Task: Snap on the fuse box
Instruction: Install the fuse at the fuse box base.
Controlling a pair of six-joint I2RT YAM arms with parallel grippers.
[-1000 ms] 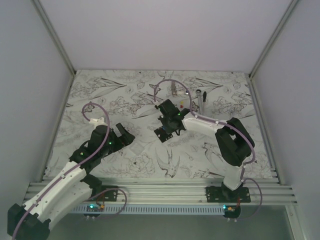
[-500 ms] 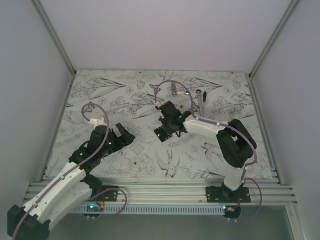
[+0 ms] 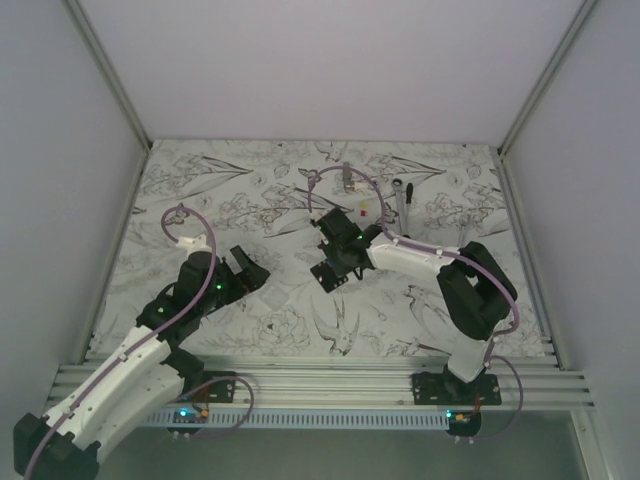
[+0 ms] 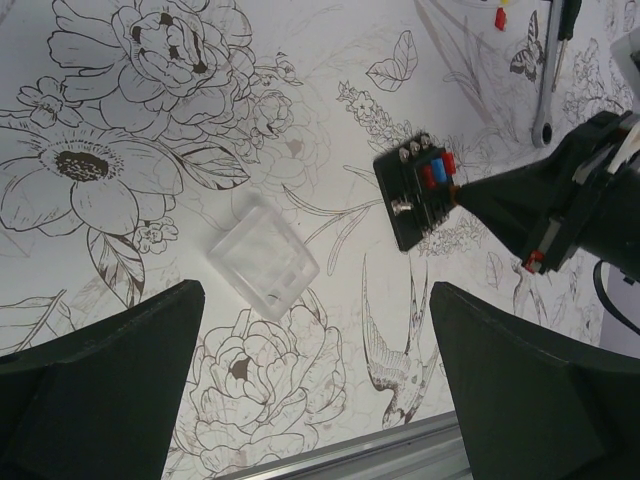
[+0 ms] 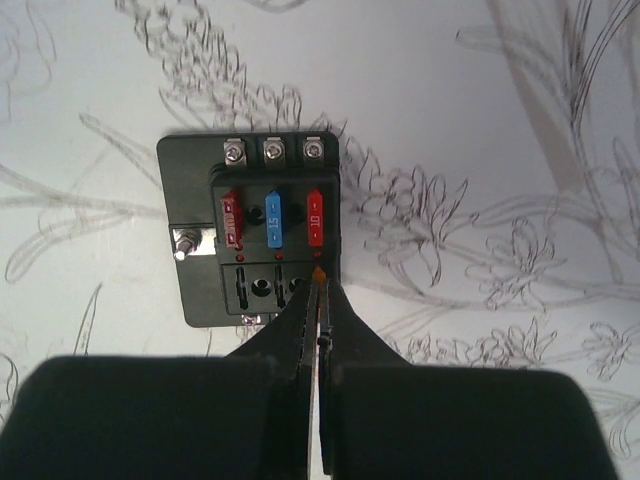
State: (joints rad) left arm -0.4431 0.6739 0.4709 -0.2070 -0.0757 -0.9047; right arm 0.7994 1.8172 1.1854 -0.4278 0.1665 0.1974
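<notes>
The fuse box (image 5: 250,230) is a black square block flat on the flowered mat, with two red fuses and a blue one in its upper row. It also shows in the left wrist view as the fuse box (image 4: 418,200) and from above as the fuse box (image 3: 328,270). My right gripper (image 5: 320,282) is shut on a small orange fuse whose tip pokes out over the box's lower right slot. My left gripper (image 4: 315,385) stands wide open above the mat, holding nothing, near a clear plastic cover (image 4: 263,257). From above, the left gripper (image 3: 250,272) is left of the box.
A silver ratchet wrench (image 3: 403,198) lies behind the box at the back right, seen also as the wrench (image 4: 553,80). Loose small fuses (image 3: 363,209) lie beside it. A small metal part (image 3: 347,178) sits further back. The table's front rail (image 4: 400,450) runs below the left gripper.
The right gripper has shifted slightly right and nearer over the fuse box, staying shut. The left arm has barely moved.
</notes>
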